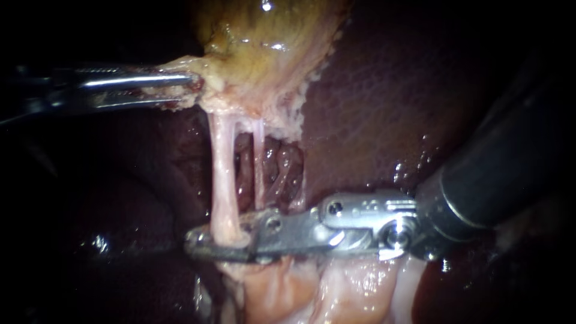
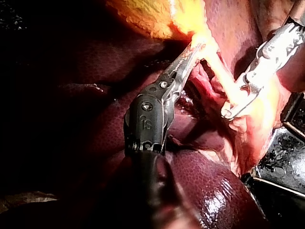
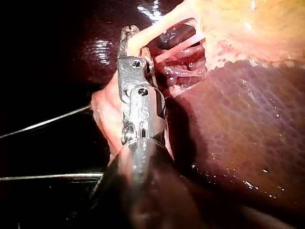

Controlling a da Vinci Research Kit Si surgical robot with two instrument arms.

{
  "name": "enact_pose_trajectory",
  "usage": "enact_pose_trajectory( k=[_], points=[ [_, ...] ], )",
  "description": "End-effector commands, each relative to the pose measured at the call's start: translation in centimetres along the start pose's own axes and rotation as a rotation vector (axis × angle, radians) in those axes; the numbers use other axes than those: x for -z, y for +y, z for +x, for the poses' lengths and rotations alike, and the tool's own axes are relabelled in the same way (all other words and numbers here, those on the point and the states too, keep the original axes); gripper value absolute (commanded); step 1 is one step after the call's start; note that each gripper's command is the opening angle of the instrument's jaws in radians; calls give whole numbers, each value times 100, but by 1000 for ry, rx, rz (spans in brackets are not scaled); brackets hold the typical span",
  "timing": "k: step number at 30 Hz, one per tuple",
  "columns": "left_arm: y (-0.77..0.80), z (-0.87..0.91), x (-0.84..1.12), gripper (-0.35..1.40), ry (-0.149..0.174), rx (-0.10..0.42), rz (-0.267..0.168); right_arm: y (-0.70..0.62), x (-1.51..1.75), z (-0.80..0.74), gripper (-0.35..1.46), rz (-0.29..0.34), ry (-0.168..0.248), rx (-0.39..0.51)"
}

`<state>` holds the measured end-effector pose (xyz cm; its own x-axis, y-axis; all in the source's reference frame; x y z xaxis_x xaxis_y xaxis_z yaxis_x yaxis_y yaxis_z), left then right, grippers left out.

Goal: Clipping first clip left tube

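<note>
- Endoscope: two tubes, left tube (image 1: 223,174) and thinner right tube (image 1: 259,156). The left tube's lower end sits in the right instrument's (image 1: 207,243) end effector, which clamps it from both sides.
- Left wrist: two instruments. The left instrument's (image 2: 198,45) end effector is clenched on the gallbladder (image 2: 157,16) edge.
- Right wrist: the left tube crosses between the end effector's tips.

Colour ref.: gallbladder (image 1: 264,36) = ochre-yellow w/ greenish tint, cream granular fringe; liver (image 1: 390,102) = dark maroon w/ fine pebbled pattern. The left tube (image 1: 222,180) and right tube (image 1: 258,162) are pale pink-white, w/ dark red glossy tissue (image 1: 279,171) btwn. The left instrument (image 1: 189,87) and right instrument (image 1: 201,243) are bright silver metal; right shaft (image 1: 498,174) blk.
</note>
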<state>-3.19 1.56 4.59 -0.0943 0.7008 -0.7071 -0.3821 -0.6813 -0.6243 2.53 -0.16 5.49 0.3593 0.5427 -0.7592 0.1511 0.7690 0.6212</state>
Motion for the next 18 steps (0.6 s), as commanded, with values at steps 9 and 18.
enact_pose_trajectory(
  k=[9,18],
  points=[
    [0,0,0,-35,0,0,0,3,-1,0,-35,8,-7,2],
    [-1,0,0,-35,0,0,0,5,0,-1,-35,11,-7,3]
  ],
)
